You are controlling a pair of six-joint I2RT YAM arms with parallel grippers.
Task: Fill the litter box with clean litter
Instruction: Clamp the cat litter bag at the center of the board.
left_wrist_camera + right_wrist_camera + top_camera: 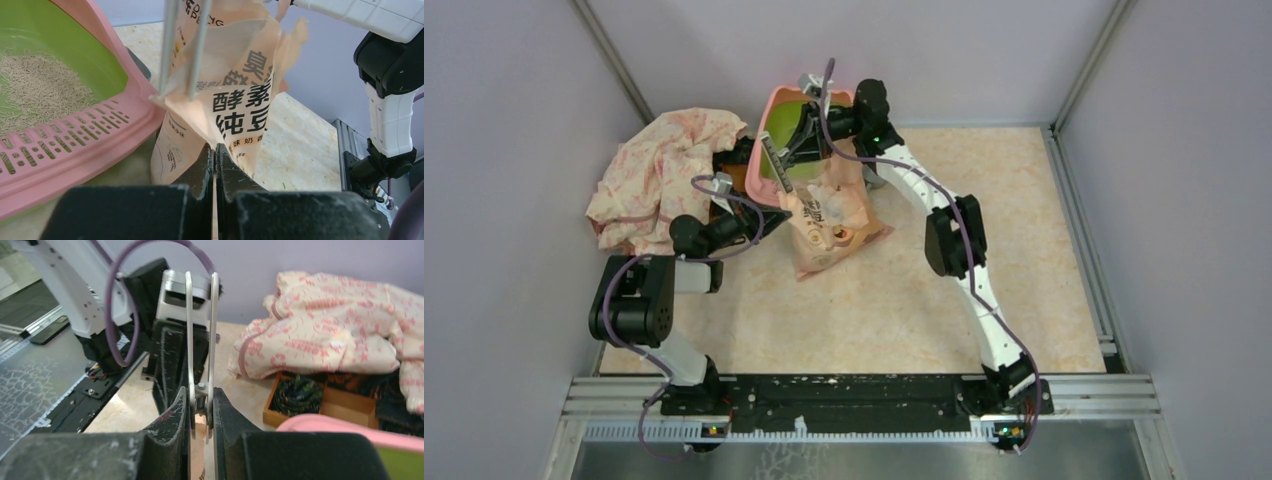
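Here, R gripper (202, 407) clenches scoop (189, 340) handle by bag (829, 225); L gripper (215, 150) clamped shut at bag, hold unclear. Box (75, 145), far table (1024, 250) edge, contains litter (35, 90).

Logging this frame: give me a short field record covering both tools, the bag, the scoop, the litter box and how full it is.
left tool: shut, apparently pinching the upper edge of the peach bag
right tool: shut on the metal scoop by its wire handle
scoop position: handle runs down into the bag's torn top
litter box: right beside the bag
litter: a thin patch in the box, green floor partly bare
fill: not yet complete
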